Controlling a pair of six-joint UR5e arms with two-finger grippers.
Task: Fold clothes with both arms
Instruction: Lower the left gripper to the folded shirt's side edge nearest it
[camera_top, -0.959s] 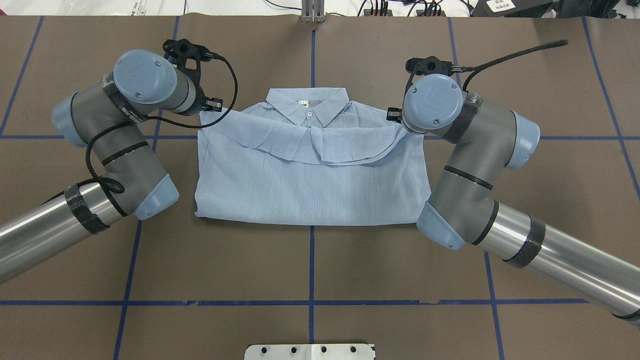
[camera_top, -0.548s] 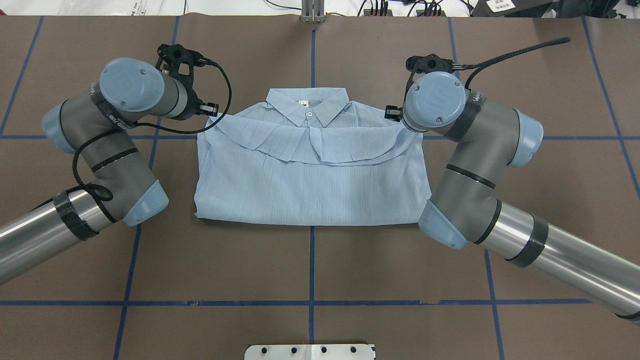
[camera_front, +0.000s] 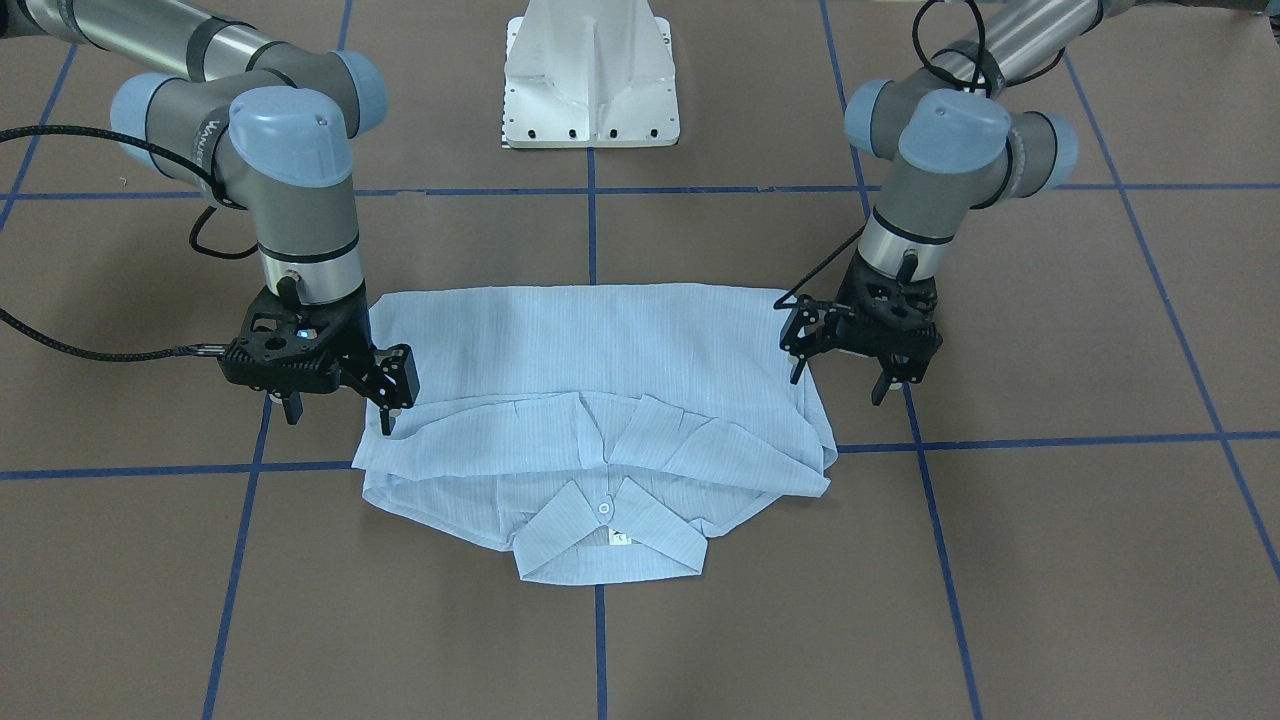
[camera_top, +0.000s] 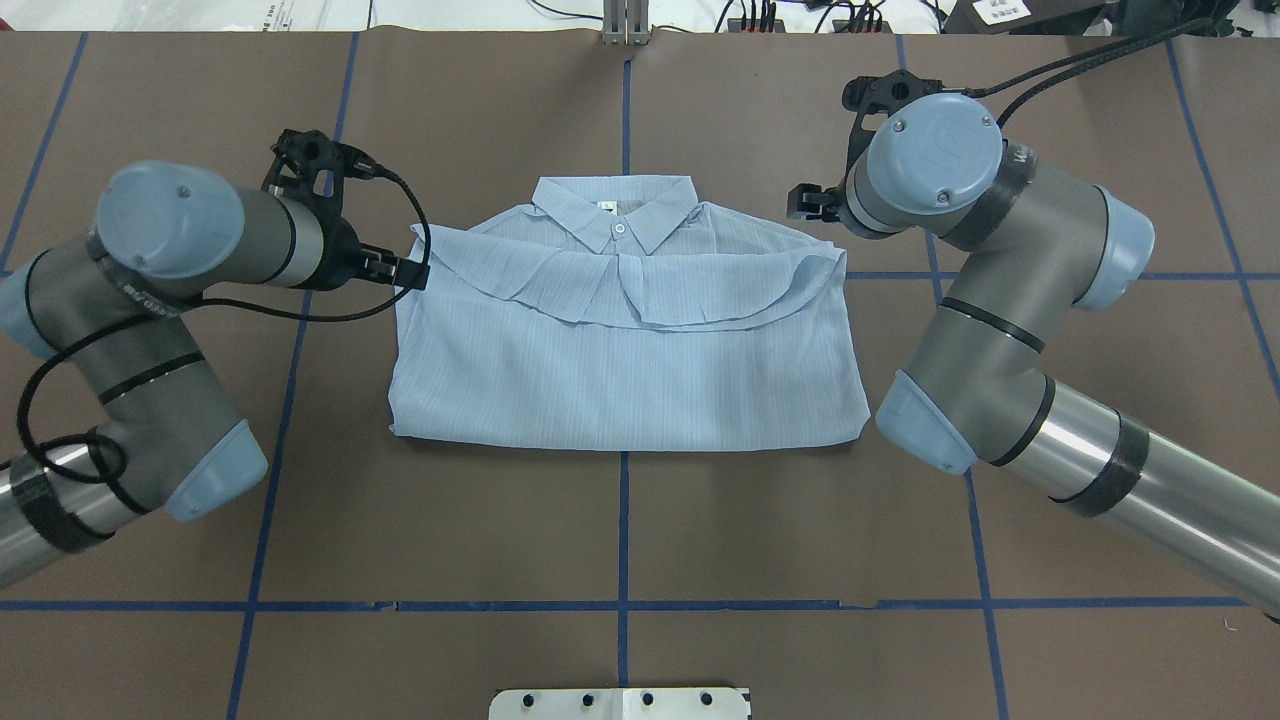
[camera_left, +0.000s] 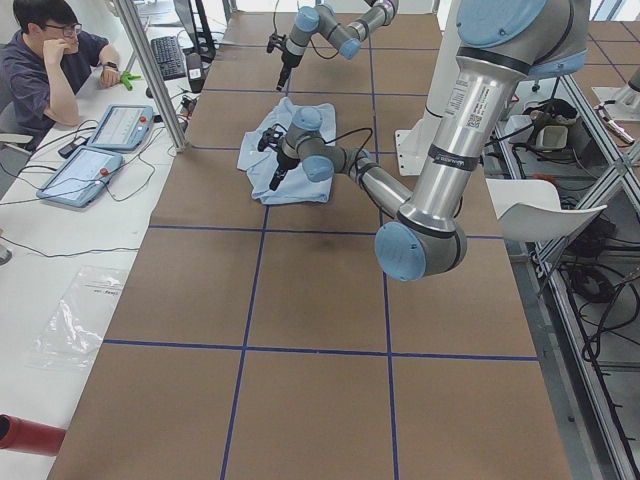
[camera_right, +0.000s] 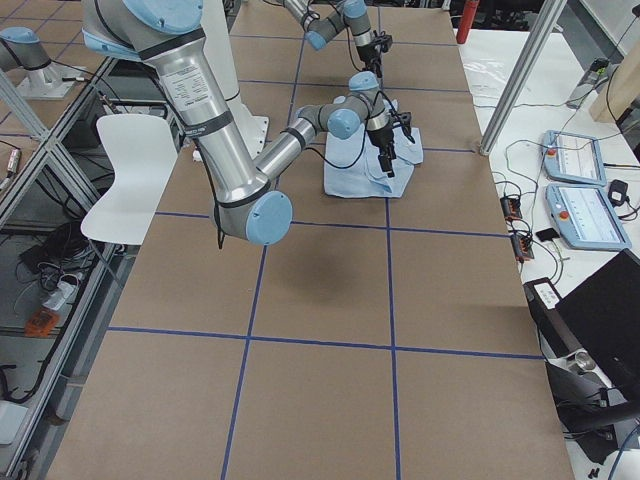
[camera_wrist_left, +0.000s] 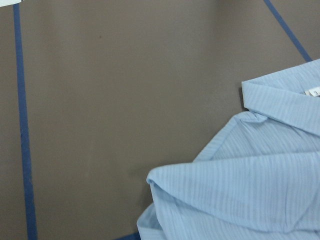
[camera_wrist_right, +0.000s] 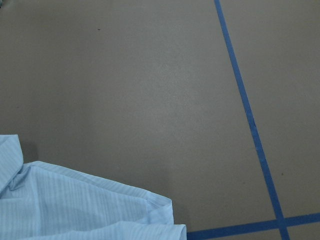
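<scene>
On the brown surface (camera_top: 450, 520), the folded pale blue shirt (camera_top: 620, 370) lies flat; my left jaws and right jaws hang spread and empty at its collar-end corners.

Left arm (camera_top: 180, 250), right arm (camera_top: 1000, 230) flank shirt (camera_top: 620, 360); table (camera_top: 450, 530) open elsewhere.

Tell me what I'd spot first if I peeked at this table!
A pale blue shirt lies folded flat in the middle of the brown table, with its collar on the side far from the robot. The big silver left arm and right arm lean in from the sides. The left gripper and right gripper are open and empty by the shirt's collar-end corners.
</scene>
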